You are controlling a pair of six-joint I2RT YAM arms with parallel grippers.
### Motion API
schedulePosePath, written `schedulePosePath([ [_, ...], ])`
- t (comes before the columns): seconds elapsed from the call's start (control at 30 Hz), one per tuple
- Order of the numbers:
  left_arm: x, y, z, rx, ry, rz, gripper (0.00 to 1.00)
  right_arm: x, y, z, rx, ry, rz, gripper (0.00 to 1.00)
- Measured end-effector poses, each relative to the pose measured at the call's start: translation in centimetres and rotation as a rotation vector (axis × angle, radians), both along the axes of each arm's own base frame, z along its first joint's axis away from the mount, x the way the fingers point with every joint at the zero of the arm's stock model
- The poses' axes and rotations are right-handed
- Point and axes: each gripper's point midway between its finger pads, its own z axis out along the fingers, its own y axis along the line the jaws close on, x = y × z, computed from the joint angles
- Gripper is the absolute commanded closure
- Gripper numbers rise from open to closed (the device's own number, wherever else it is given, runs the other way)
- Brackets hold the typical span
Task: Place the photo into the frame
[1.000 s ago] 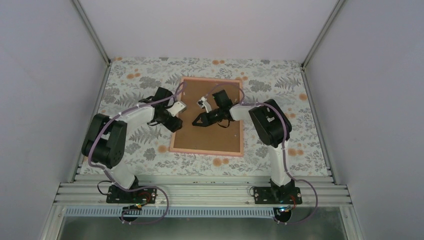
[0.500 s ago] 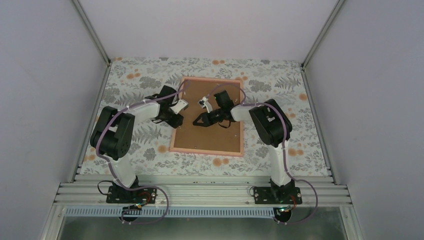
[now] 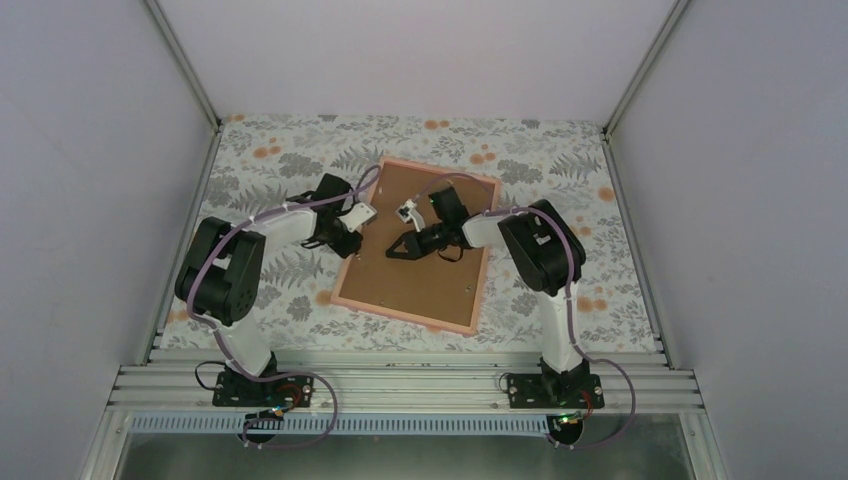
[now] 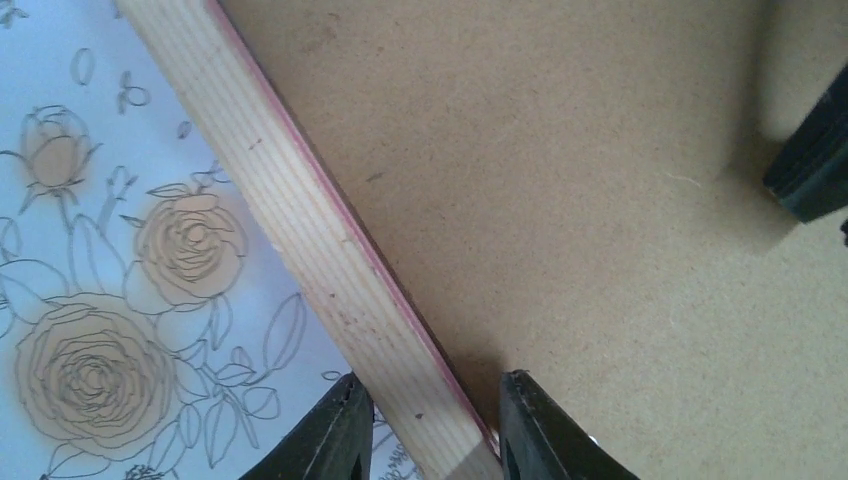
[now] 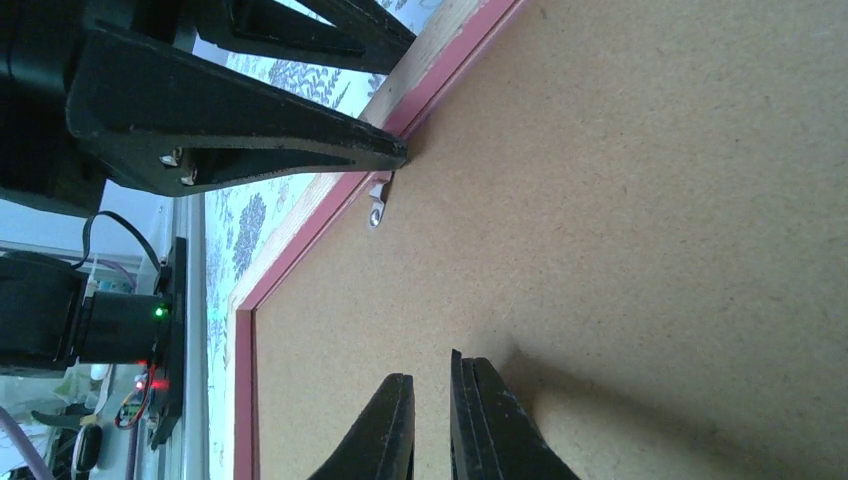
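Clamps the left gripper [image 4: 432, 378] across the frame's [image 4: 330, 270] left rail, one side on the cloth [image 4: 90, 200], the other on the backing [image 3: 425, 280]. Holds the right gripper [image 5: 432, 368] slightly open, tips on the backing near mid-frame. Lies skewed, back up, on the cloth.

White arms [image 3: 285, 222], black joints [image 3: 222, 275] (purple cables [image 3: 574, 262] alongside), black left gripper [image 4: 432, 388].
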Motion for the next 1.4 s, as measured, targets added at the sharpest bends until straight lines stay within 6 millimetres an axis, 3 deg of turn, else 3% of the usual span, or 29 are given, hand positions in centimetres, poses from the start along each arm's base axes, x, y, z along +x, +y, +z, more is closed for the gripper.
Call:
schedulePosePath([
  [0.3, -0.9, -0.5, 1.0, -0.025, 0.047, -0.008, 0.4, -1.0, -1.1, 0.0, -0.015, -0.006, -0.033, 0.9],
  [0.57, 0.1, -2.1, 2.9, -0.118, 0.076, 0.086, 0.38, -0.9, -1.2, -0.1, -0.023, 0.01, -0.058, 0.91],
  [0.7, -0.4, -2.6, 3.9, -0.12, 0.022, -0.063, 0.37, -0.9, -1.2, -0.1, -0.025, 0.01, -0.059, 0.92],
  [0.8, -2.5, -2.4, 5.3, -0.103, -0.055, -0.267, 0.33, -0.9, -1.2, -0.1, -0.025, 0.01, -0.06, 0.92],
  [0.9, -3.7, -3.1, 6.1, -0.072, -0.114, -0.448, 0.36, -0.9, -1.2, -0.1, -0.026, 0.01, -0.061, 0.92],
  [1.1, -4.9, -4.0, 3.9, 0.038, -0.138, -0.692, 0.51, -0.9, -1.2, -0.1, -0.027, 0.009, -0.061, 0.93],
  [1.4, -3.9, -2.7, 1.1, 0.226, -0.155, -0.843, 0.59, -0.9, -1.2, -0.2, -0.028, 0.008, -0.062, 0.93],
])
